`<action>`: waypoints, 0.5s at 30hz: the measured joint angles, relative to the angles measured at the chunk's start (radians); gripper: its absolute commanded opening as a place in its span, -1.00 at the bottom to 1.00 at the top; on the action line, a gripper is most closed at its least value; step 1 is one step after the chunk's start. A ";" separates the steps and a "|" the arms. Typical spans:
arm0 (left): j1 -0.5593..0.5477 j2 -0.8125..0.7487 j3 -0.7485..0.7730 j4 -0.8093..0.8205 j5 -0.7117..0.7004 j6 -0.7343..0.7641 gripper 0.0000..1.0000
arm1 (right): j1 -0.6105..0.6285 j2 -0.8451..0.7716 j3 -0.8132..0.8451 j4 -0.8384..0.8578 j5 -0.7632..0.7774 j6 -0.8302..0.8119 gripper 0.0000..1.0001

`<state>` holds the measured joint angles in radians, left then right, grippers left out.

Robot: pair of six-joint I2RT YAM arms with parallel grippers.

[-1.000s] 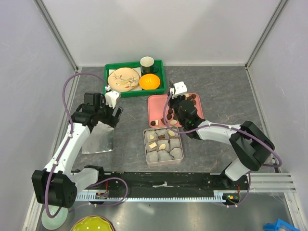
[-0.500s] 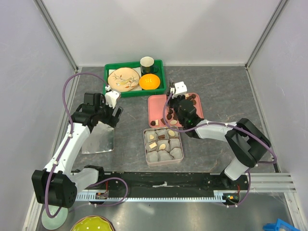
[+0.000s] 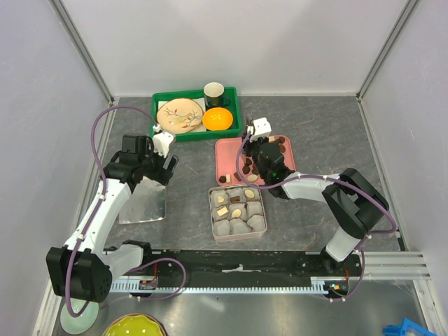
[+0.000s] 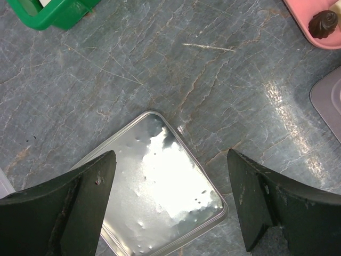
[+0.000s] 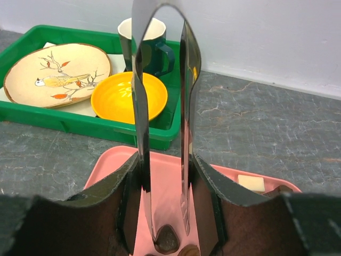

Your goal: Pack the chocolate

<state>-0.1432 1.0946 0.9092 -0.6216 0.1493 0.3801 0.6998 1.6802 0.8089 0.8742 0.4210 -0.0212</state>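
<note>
The top camera hangs high behind the arms and looks down on the whole table point(image 3: 322, 126) from far. The left wrist camera looks down at a slant, close over the lid point(image 4: 160, 197), with the left tool point(image 4: 170, 170) at the lower corners. The right wrist camera sits low and looks forward along the tongs point(image 5: 139, 106), over the pink tray point(image 5: 162, 181) to the green tray point(image 5: 69, 125). All three views show parts of both trays.

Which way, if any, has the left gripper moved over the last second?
No. The left gripper stays over the far corner of the silver lid.
</note>
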 measured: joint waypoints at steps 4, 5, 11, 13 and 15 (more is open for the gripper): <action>0.000 0.000 0.000 0.000 -0.002 0.003 0.84 | -0.005 0.005 0.000 -0.003 -0.002 0.002 -0.07; 0.000 0.000 0.000 0.000 -0.002 0.003 0.84 | -0.005 0.005 0.000 -0.003 -0.002 0.002 -0.07; 0.000 0.000 0.000 0.000 -0.002 0.003 0.84 | -0.008 0.005 0.000 -0.006 -0.003 0.007 -0.21; 0.000 0.000 0.000 0.000 -0.002 0.004 0.84 | -0.009 0.005 0.000 -0.008 -0.003 0.015 -0.31; 0.000 0.000 0.000 0.000 -0.002 0.004 0.84 | -0.010 0.005 0.000 -0.009 -0.005 0.023 -0.40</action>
<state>-0.1432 1.0943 0.9096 -0.6212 0.1474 0.3840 0.6895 1.6855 0.8085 0.8654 0.4164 0.0013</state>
